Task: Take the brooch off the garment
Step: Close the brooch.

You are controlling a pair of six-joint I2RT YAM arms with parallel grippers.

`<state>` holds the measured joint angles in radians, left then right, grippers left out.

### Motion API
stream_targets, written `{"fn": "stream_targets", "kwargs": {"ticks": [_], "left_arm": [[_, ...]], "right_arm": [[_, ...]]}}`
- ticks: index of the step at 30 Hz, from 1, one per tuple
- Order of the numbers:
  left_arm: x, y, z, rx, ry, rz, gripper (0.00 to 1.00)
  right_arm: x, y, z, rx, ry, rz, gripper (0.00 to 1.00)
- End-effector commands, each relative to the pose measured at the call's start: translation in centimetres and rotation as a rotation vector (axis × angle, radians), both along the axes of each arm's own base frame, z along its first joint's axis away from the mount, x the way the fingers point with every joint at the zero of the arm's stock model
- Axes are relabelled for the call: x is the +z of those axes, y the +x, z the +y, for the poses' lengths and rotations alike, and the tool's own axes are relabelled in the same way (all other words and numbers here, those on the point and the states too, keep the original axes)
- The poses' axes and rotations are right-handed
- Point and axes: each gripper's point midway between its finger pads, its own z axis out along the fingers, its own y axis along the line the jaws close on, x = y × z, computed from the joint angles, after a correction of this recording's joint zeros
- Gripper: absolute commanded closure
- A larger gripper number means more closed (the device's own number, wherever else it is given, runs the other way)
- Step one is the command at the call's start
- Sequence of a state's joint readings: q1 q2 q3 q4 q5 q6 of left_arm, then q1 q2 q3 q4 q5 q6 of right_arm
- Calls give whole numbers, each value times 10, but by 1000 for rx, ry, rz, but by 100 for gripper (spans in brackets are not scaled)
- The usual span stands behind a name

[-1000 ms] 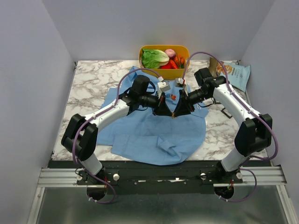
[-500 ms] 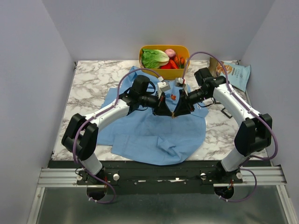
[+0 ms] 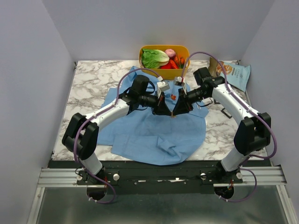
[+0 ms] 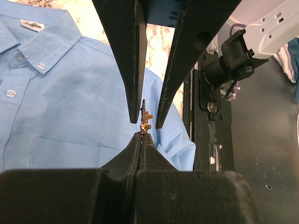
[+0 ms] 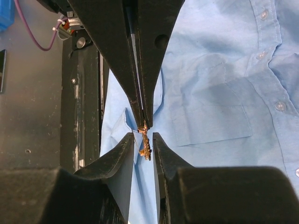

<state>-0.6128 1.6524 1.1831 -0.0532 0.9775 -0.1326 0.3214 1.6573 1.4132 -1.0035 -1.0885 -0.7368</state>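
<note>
The garment, a light-blue shirt, lies spread on the marble table with its collar toward the far side. Both grippers meet tip to tip just above its middle. My left gripper is shut on the lower end of the brooch, a tiny golden-tan ornament lifted off the cloth. My right gripper is open, one jaw on each side of the brooch with a small gap on both sides. From the top the brooch is only a speck between the left gripper and the right gripper.
A red-orange ornament sits on the shirt just beyond the grippers. A yellow basket of vegetables stands at the far edge, a snack bag at the far right. A small dark object lies right of the shirt.
The right gripper's jaws have narrowed slightly around the brooch. Both gripper tips have stayed in nearly the same place; the left gripper stays shut on the brooch.
</note>
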Motion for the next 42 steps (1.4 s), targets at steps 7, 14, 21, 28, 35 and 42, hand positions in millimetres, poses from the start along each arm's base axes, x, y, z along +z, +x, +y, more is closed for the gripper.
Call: {"fn": "stream_targets", "kwargs": {"ticks": [7, 14, 21, 28, 35, 42], "left_arm": [[0, 1, -1, -2, -7, 8, 100], [-1, 1, -1, -1, -5, 7, 100], [0, 1, -1, -2, -7, 6, 100], [0, 1, -1, -2, -7, 8, 100], [-1, 1, -2, -4, -6, 8, 100], [1, 1, -2, -5, -8, 4, 100]], "right_arm": [[-11, 12, 0, -33, -26, -15, 72], [-12, 18, -1, -63, -44, -34, 75], [-17, 27, -4, -107, -78, -50, 77], [-17, 35, -6, -147, -103, -81, 77], [-15, 39, -8, -163, -116, -100, 76], [-12, 42, -12, -180, -129, -129, 75]]}}
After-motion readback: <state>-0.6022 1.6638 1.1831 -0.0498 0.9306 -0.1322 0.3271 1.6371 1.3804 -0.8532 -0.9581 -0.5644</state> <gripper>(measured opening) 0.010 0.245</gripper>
